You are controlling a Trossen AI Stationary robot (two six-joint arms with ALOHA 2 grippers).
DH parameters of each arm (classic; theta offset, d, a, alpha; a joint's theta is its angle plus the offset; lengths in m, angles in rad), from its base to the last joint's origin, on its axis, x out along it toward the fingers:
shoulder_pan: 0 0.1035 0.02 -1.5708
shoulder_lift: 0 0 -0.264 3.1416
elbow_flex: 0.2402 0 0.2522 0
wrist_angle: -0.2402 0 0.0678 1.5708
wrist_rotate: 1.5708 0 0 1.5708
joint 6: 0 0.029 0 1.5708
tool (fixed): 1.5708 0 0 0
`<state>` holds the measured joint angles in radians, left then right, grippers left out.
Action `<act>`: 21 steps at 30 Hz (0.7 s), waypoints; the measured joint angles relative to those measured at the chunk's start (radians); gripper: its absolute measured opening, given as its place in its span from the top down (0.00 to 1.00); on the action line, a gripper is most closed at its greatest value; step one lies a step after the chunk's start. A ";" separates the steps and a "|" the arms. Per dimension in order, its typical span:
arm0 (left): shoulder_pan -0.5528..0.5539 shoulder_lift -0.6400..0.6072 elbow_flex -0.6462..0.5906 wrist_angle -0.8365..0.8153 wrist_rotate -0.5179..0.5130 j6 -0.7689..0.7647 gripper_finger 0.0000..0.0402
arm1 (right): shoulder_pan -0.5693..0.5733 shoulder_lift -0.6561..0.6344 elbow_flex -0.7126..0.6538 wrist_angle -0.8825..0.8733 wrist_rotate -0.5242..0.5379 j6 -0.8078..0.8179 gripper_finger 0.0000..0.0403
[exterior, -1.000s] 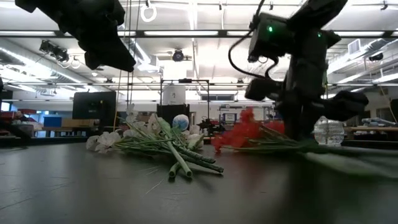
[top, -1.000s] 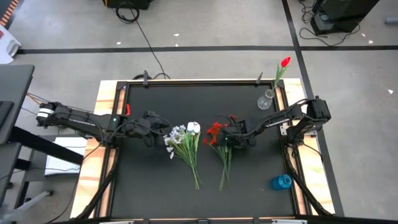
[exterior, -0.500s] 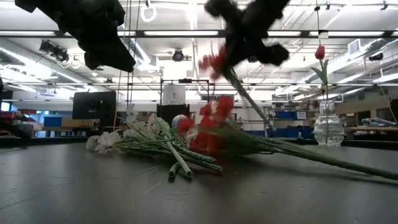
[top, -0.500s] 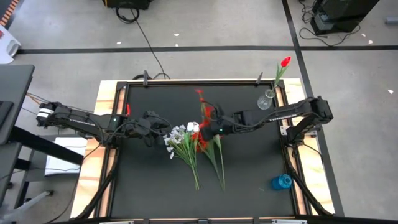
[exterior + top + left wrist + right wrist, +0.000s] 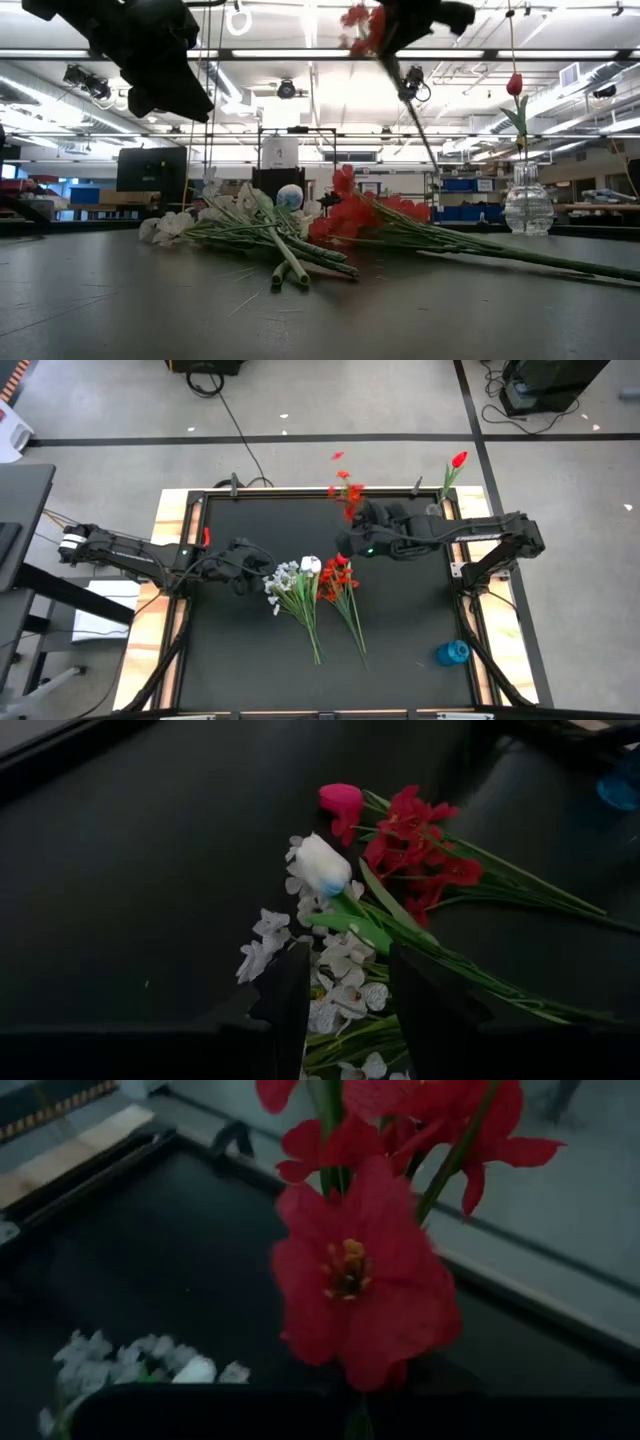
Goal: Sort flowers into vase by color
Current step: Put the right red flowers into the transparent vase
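While upright, vase [image 5: 427, 520] with one red tulip [image 5: 458, 460]

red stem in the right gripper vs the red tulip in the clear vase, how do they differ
The red stem is lifted above the table, clamped in the right gripper; the red tulip stands upright in the clear vase at the table's far right corner. The held stem carries several open, flat blooms; the tulip has one closed bud. The held stem leans; the tulip is nearly straight. Both are red with green stalks.
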<state>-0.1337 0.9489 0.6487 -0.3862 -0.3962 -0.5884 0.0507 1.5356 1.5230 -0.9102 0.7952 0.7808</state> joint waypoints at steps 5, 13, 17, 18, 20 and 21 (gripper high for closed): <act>0.016 0.000 0.000 0.000 -0.008 -0.003 0.64 | -0.001 -0.103 0.000 -0.159 0.210 0.037 0.95; 0.064 0.000 0.000 0.023 -0.012 0.002 0.64 | -0.014 -0.279 -0.024 -0.377 0.476 0.184 0.96; 0.093 0.000 0.000 0.075 -0.024 0.036 0.64 | -0.064 -0.339 -0.105 -0.378 0.562 0.188 0.96; 0.100 0.000 0.000 0.091 -0.026 0.047 0.64 | -0.080 -0.352 -0.127 -0.379 0.584 0.193 0.96; 0.112 0.000 0.000 0.116 -0.026 0.058 0.64 | -0.112 -0.378 -0.176 -0.378 0.619 0.222 0.96; 0.117 0.000 0.000 0.124 -0.026 0.058 0.64 | -0.129 -0.390 -0.200 -0.377 0.622 0.245 0.96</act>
<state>-0.0166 0.9489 0.6487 -0.2622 -0.4221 -0.5304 -0.0782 1.1457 1.3234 -1.2876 1.4173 1.0255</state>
